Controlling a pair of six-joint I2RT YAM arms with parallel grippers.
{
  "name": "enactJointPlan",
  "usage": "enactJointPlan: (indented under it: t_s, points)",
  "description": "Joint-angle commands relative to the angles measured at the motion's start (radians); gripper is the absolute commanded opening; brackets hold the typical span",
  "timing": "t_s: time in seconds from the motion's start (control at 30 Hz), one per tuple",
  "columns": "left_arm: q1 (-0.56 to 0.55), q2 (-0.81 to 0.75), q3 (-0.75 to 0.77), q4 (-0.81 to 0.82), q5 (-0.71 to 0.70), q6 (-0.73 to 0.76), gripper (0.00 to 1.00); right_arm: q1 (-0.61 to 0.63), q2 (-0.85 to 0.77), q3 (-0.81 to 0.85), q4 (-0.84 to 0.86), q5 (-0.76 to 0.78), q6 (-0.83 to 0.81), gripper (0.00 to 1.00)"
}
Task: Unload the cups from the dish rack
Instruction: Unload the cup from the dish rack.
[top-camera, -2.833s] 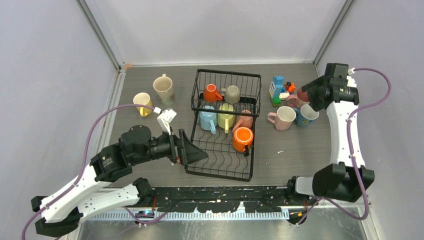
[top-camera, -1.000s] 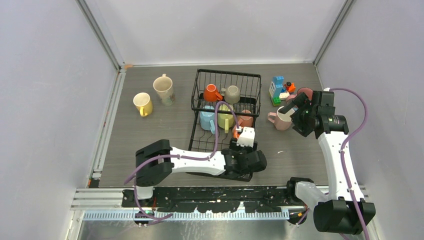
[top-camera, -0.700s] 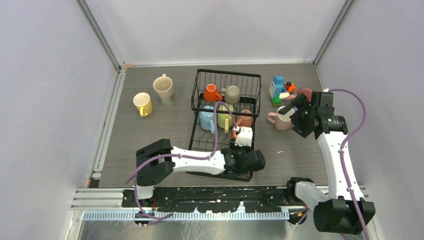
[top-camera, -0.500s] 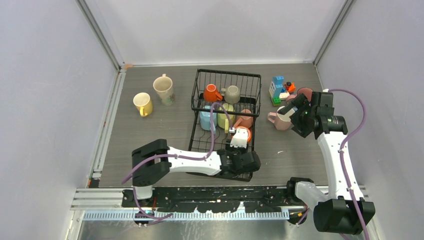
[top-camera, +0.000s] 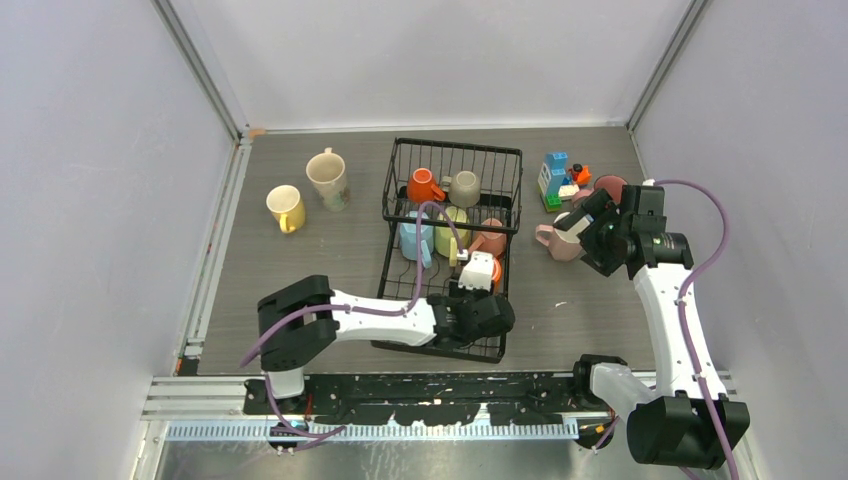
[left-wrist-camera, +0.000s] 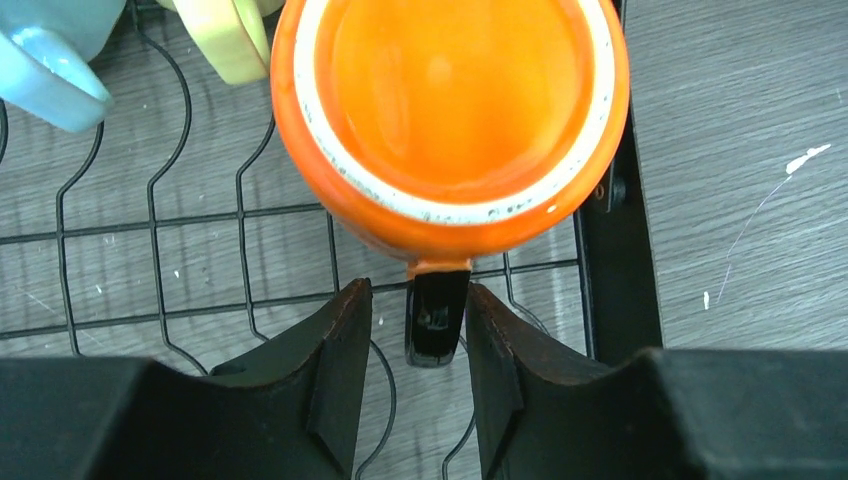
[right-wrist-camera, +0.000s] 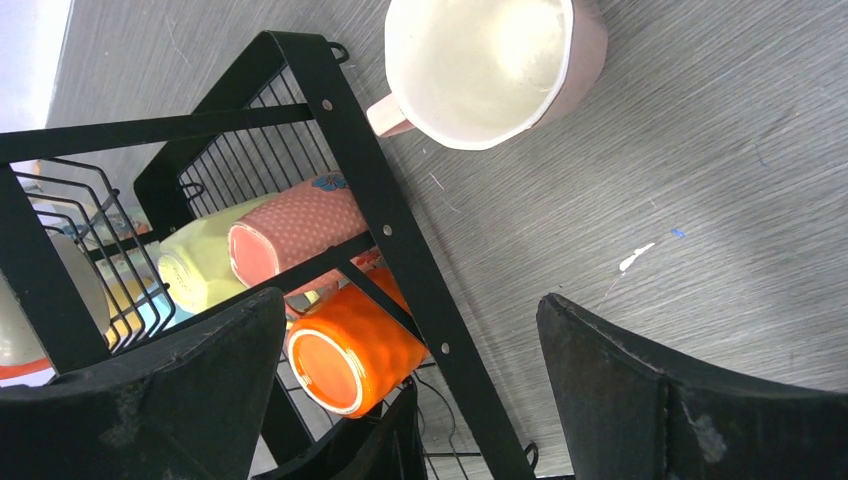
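Note:
The black wire dish rack (top-camera: 455, 150) holds several cups. An orange cup (left-wrist-camera: 450, 100) lies on its side on the wavy tray, bottom toward my left wrist camera. My left gripper (left-wrist-camera: 418, 290) straddles its black handle (left-wrist-camera: 437, 330). The right finger touches the handle and a narrow gap shows on the left. In the top view that gripper (top-camera: 487, 290) sits at the rack's near right corner. My right gripper (right-wrist-camera: 410, 300) hangs wide open to the right of the rack, near a pink cup (right-wrist-camera: 480, 60) standing on the table.
A light blue cup (top-camera: 414, 238), a pale green one (top-camera: 450, 232) and a pink dotted one (top-camera: 490, 240) lie mid-rack. An orange cup (top-camera: 425, 186) and a grey-beige cup (top-camera: 464, 187) sit in the basket. A yellow cup (top-camera: 285, 207) and a cream cup (top-camera: 327, 177) stand left. A toy-block figure (top-camera: 560, 178) stands right.
My left gripper has moved right and farther over the tray, and its jaws have narrowed around the orange cup's handle. The right arm has moved and come down a little.

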Motion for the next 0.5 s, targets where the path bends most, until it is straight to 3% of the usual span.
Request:
enactJointPlan:
  t_s: [0.0, 0.3, 0.47]
  points:
    - [0.017, 0.010, 0.000, 0.091, -0.009, 0.052, 0.40, 0.002, -0.009, -0.001, 0.037, -0.020, -0.006, 1.00]
    - [0.022, 0.043, -0.001, 0.099, -0.002, 0.054, 0.36, 0.002, -0.005, -0.010, 0.045, -0.025, -0.006, 1.00]
    - [0.021, 0.050, -0.001, 0.106, -0.001, 0.066, 0.25, 0.002, -0.003, -0.017, 0.051, -0.026, -0.005, 1.00]
